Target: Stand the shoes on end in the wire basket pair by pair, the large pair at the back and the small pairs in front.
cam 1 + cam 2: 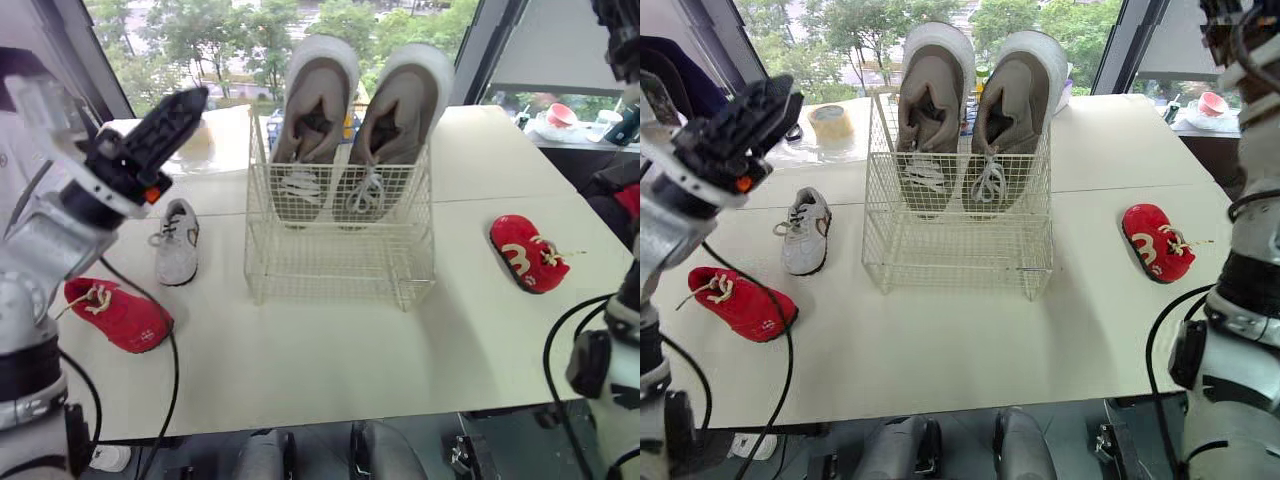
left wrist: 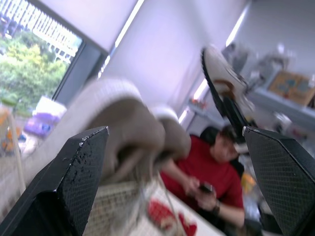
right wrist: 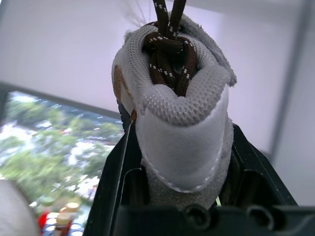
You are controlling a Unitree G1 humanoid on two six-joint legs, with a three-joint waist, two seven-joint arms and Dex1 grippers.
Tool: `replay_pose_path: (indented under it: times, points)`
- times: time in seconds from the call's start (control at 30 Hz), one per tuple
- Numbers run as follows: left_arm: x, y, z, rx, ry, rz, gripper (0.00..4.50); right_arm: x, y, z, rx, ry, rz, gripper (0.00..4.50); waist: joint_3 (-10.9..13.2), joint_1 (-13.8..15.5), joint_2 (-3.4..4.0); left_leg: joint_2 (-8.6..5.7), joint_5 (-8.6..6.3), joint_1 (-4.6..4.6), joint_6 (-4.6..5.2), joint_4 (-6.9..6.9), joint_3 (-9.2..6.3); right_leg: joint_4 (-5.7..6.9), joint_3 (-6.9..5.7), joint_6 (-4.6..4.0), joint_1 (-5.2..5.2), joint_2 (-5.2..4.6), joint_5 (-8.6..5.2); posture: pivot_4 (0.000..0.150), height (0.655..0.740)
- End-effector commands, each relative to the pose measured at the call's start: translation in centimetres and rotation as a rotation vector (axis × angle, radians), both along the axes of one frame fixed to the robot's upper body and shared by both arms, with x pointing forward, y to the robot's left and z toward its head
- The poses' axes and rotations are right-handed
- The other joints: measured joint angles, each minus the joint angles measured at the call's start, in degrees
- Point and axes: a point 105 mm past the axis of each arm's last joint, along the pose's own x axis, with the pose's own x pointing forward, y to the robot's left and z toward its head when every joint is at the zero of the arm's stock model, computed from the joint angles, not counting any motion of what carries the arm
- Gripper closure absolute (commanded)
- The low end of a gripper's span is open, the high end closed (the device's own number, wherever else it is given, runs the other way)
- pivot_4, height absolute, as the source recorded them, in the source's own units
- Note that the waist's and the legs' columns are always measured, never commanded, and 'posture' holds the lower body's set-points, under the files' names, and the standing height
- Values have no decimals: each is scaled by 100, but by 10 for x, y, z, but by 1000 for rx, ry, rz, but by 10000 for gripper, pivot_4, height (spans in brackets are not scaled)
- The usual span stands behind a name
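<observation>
Across the foreground, a white tabletop (image 1: 330, 350) with 1 seam, set before tall windows (image 1: 200, 40) onto green trees. At its middle, a white wire basket (image 1: 330, 270), with 2 large beige lace-up shoes (image 1: 312, 130) on end side by side in the back half, openings toward the camera. Flat on the table just left of the basket, 1 small white-and-grey sneaker (image 1: 178, 240); nearer the front-left edge, 1 small red shoe with pale laces (image 1: 118, 313); well apart on the right, a second small red shoe (image 1: 527, 253). At the back left, a roll of tan tape (image 1: 828, 122); beyond the table on the right, a pink cup (image 1: 561, 113) on a cluttered counter. Raised over the table's left side, the left gripper (image 1: 170, 115), with fingers spread wide around nothing. High on the right, the right gripper (image 3: 182, 162), clamped on a small grey-and-white sneaker with brown laces (image 3: 177, 98), and cut off by the frame edge in the head views. In the left wrist view, behind the blurred large shoes, a person in a red top (image 2: 206, 172), seated, hands around something dark and hard to make out.
</observation>
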Motion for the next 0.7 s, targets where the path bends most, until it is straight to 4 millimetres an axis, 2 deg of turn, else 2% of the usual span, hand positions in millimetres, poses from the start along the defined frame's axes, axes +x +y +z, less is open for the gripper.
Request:
replay_pose_path:
  times: [0.03, 0.1, 0.27, 0.53, 0.7]
  points:
    - [-3, 0, 24, -34, -39, -69, 0, -31, 56, 13, -223, -27, 252, 30929, 3, -6, -6, 1, 3, 0, -6, 0, 0, -1, 0, 1, 0, 0, 0, 1500, 7400]
    - [-5, -1, 30, -28, -46, -111, 0, -37, 82, 1, -343, 16, 354, 30929, 4, -5, -9, 9, -2, 1, 2, -1, -5, -5, -4, 1, 0, 2, -1, 1500, 7400]
    - [-17, -6, 31, 48, -72, -220, 0, -46, 121, -23, -522, 33, 501, 30929, 7, 14, -15, 13, -5, 3, 9, 0, -5, 4, -4, 1, 0, 0, -1, 1500, 7400]
    - [-20, -9, 38, 83, -86, -248, 0, -45, 135, -43, -619, 37, 561, 30929, 8, 47, -47, 11, 12, 1, -21, 5, -7, 2, -6, 0, 3, -2, -1, 1500, 7400]
    - [-22, -22, 32, 141, -79, -309, 0, -43, 141, -51, -661, 40, 571, 30929, 8, 43, -47, 13, 17, 2, -29, 5, -7, 4, -7, 0, 2, -1, -1, 1500, 7400]
